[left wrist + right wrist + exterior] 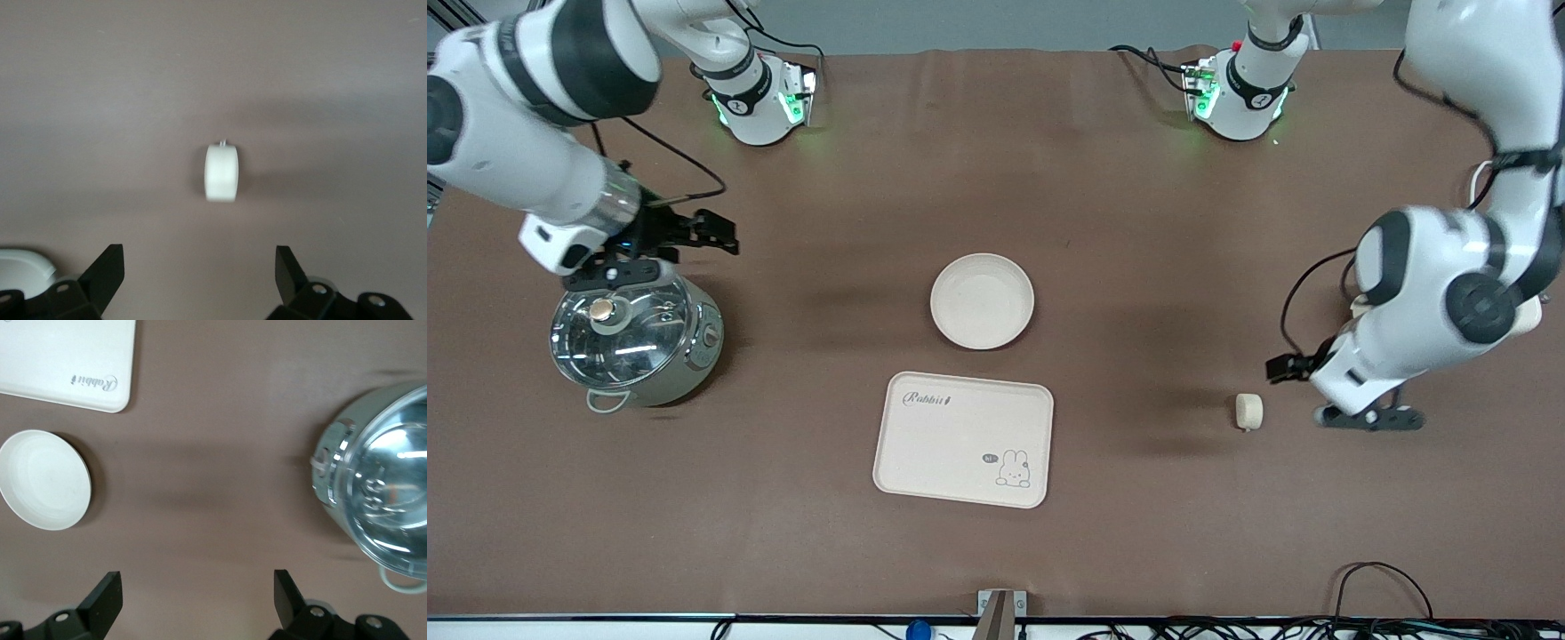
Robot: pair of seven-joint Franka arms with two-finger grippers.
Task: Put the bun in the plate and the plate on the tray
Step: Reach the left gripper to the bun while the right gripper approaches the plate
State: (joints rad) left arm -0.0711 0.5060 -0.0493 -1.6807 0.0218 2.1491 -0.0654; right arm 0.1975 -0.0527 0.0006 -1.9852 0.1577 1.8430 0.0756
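Note:
The bun (1248, 412) lies on its side on the brown table toward the left arm's end; it sits in the middle of the left wrist view (221, 173). My left gripper (1369, 418) is open and empty, well above the table near the bun; its jaws stand wide apart (199, 267). The round plate (982, 300) is empty at the table's middle, also in the right wrist view (43, 480). The "Rabbit" tray (963, 439) lies just nearer the camera than the plate, its corner in the right wrist view (67, 360). My right gripper (618, 271) is open and empty by the pot (198, 590).
A steel pot with a glass lid (636, 342) stands toward the right arm's end of the table, also in the right wrist view (383, 493). Cables run along the table's front edge (1378, 578).

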